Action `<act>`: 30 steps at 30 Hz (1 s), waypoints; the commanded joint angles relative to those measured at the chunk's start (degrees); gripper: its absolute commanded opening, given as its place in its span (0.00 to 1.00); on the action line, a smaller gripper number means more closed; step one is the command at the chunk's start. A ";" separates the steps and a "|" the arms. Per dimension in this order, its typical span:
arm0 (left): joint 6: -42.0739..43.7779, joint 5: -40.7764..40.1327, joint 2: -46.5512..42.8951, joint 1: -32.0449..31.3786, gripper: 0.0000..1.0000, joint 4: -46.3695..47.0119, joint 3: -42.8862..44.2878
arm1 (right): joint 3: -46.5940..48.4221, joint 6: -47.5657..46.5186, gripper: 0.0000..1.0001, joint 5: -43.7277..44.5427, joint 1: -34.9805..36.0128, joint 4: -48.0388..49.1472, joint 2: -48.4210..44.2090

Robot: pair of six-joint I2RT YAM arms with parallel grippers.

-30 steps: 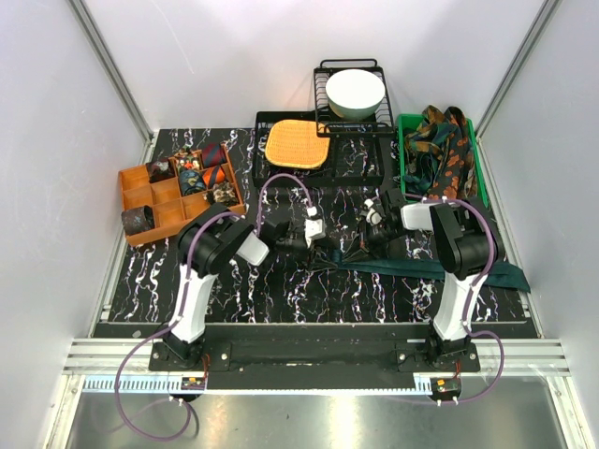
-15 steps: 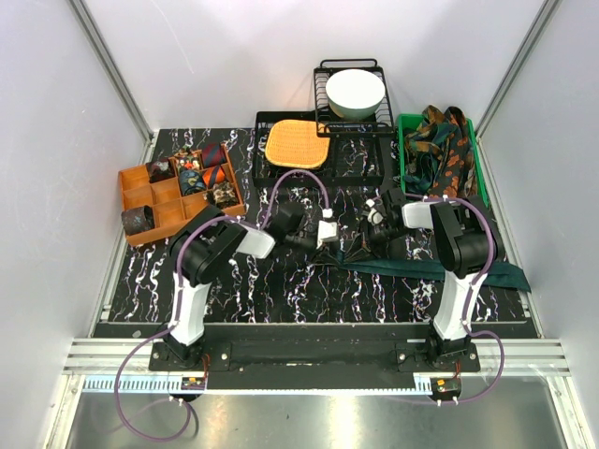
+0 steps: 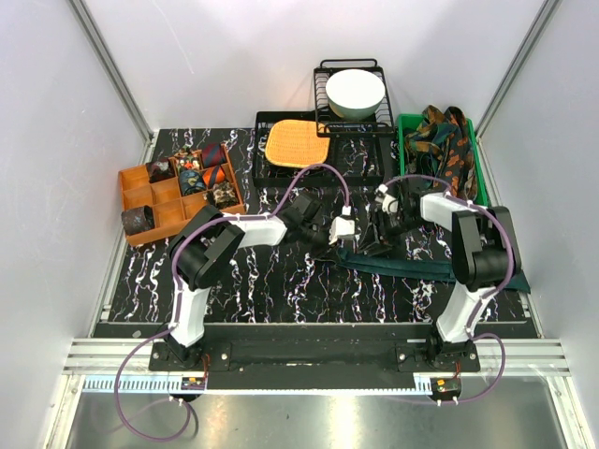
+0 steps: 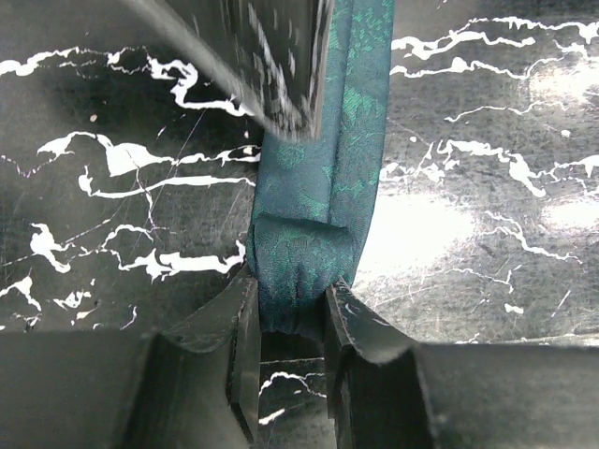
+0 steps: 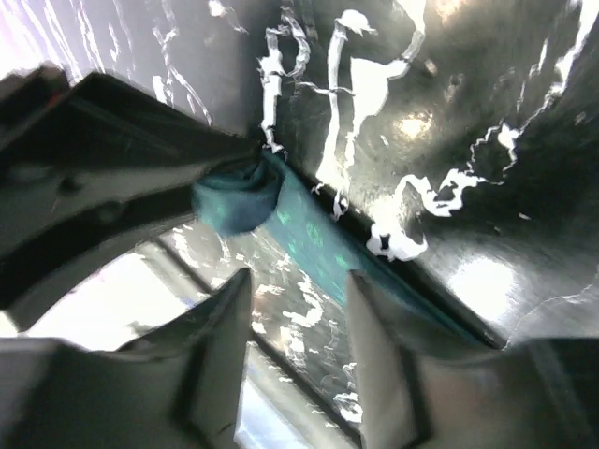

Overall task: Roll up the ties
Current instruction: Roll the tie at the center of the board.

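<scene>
Near the middle of the desk (image 3: 281, 281), the teal tie (image 3: 440, 269) lies flat in a long band that runs toward the right edge. Its folded end is at the centre, and the left claw (image 4: 288, 301) is clamped on this fold, one finger on each side. The right claw (image 5: 295, 285) stands with its fingers apart just beside the small coil and holds nothing. The cloth looks thin, soft and a little slippery, so I judge that the coil will loosen if the grip is weak. It is better to take it across the folded end, on both edges, and to keep the band straight. More ties (image 3: 447, 140) lie in the green bin (image 3: 402, 140) at the far right corner.
</scene>
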 commanded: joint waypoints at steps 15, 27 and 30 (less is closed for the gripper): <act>-1.37 -9.03 4.12 2.49 0.00 -15.99 -1.26 | -6.29 -51.51 1.00 14.32 9.12 2.41 -15.66; -4.44 -8.60 3.24 4.25 0.00 -17.04 -0.56 | -11.66 -57.24 0.91 19.34 12.93 9.26 -15.48; -4.18 -8.86 2.89 4.34 0.00 -16.87 -0.90 | -14.29 -58.12 0.93 18.28 12.84 10.50 -18.12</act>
